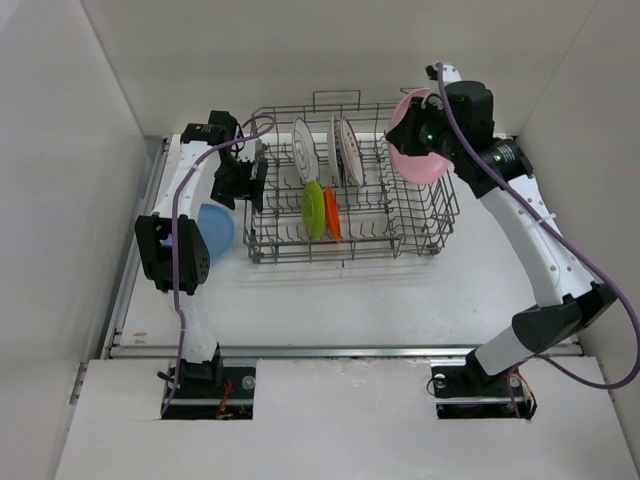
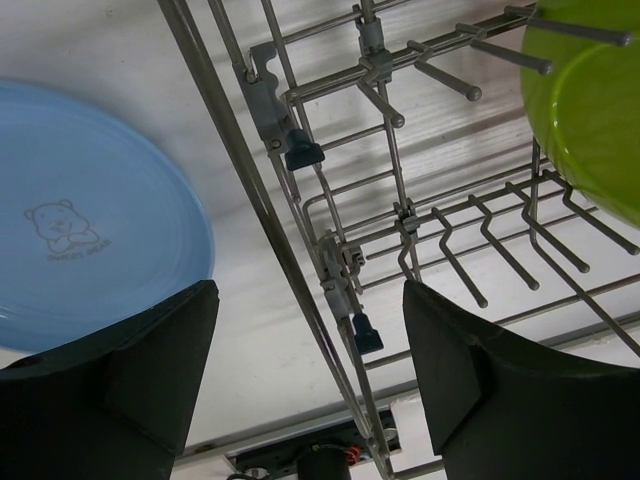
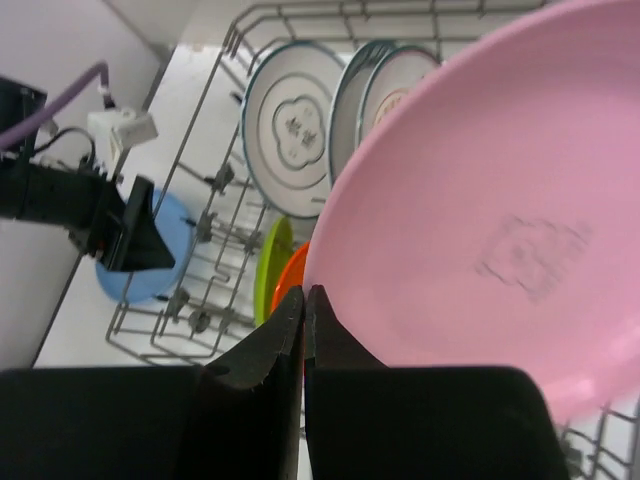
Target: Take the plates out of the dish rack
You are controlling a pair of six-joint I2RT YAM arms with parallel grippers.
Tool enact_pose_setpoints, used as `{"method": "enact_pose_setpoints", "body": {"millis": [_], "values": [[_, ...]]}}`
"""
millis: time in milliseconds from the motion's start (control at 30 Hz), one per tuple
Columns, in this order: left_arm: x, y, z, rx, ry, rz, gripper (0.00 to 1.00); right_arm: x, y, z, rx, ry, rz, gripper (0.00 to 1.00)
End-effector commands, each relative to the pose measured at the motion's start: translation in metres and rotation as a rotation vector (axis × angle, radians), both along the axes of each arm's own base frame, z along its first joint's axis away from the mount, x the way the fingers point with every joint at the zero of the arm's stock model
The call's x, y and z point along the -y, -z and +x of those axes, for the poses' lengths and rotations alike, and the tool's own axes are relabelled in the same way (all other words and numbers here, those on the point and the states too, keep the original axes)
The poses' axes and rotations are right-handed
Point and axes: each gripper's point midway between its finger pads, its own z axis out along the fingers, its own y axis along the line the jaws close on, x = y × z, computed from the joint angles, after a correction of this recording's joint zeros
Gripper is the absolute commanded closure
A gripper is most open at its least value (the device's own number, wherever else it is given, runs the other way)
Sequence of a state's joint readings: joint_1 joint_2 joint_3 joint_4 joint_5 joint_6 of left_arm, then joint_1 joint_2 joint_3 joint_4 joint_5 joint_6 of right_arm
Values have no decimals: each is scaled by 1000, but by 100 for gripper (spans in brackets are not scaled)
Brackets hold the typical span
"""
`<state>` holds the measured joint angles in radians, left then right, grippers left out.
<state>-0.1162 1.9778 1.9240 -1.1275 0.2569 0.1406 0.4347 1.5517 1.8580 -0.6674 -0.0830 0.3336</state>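
The grey wire dish rack [image 1: 420, 215] stands mid-table. Three white grey-rimmed plates [image 1: 304, 150] stand upright at its back, a lime green plate [image 1: 313, 208] and an orange plate [image 1: 332, 212] in front of them. My right gripper [image 1: 428, 128] is shut on the rim of a pink plate [image 1: 412, 160], held tilted above the rack's right end; the right wrist view shows the pink plate [image 3: 500, 230] in the closed gripper [image 3: 305, 295]. My left gripper [image 1: 250, 180] is open and empty at the rack's left wall [image 2: 262, 195]. A blue plate [image 1: 214, 228] lies on the table left of the rack.
White walls enclose the table on the left, back and right. The left wrist view shows the blue plate [image 2: 90, 230] flat beside the rack and the green plate [image 2: 590, 100] inside it. Bare table lies in front of the rack and to its right.
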Motion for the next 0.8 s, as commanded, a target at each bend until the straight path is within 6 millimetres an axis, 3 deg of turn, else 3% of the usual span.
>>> {"method": "enact_pose_setpoints", "body": {"millis": [0, 133, 267, 300, 400, 500, 533, 567, 667, 767], "values": [[-3, -1, -10, -28, 2, 14, 29, 12, -38, 6, 128, 22, 12, 100], [-3, -18, -8, 11, 1, 9, 29, 10, -50, 0, 155, 1, 32, 100], [8, -61, 1, 122, 17, -55, 29, 15, -63, -6, 204, 0, 28, 100], [11, -86, 5, 186, 25, -79, 29, 11, -59, -8, 201, -3, 14, 100], [25, -129, 8, 291, 50, -163, 24, 0, -42, -17, 193, 6, -48, 100], [45, -152, 1, 321, 97, -261, 20, -31, -21, -34, 190, -41, -133, 100], [52, -157, -4, 331, 133, -285, 17, -29, -17, -35, 200, 10, -176, 100], [56, -159, -6, 328, 146, -312, 17, -50, -7, -47, 199, -23, -211, 100], [68, -165, -12, 317, 181, -386, 16, -73, 5, -69, 241, -18, -328, 100], [73, -168, -15, 311, 197, -419, 14, -82, 11, -81, 308, -2, -449, 100]]}}
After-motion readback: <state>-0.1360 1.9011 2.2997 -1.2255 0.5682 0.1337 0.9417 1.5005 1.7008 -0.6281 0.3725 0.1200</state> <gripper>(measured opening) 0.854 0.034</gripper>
